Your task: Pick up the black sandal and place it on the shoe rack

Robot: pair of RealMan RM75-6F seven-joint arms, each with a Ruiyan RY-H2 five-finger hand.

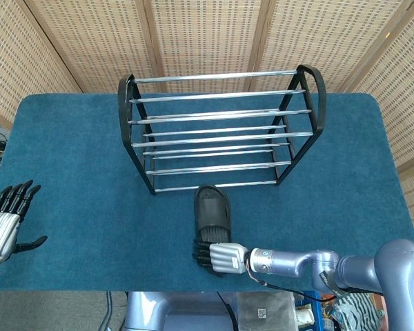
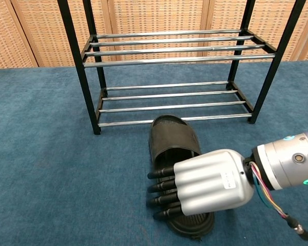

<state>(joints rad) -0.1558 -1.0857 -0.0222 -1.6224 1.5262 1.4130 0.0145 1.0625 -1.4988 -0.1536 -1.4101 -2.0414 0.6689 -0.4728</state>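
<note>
Black sandal (image 2: 172, 145) under right hand (image 2: 208, 182), near table edge (image 1: 90, 289)

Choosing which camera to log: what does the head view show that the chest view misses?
Only the head view shows the left hand, open at the blue table's edge, and the rack's rounded top. Only the chest view shows the sandal's ribbed heel. Both show the black slide sandal, right hand over it, and black-framed metal shoe rack.

The silver right hand with black fingers (image 2: 208, 182) extends from a grey-blue arm entering at lower right, palm down, back plate up, fingers together, pointing left and slightly curled. The silver left hand (image 1: 5, 226) sits at the far left edge, fingers straight, spread and empty, thumb out.
</note>
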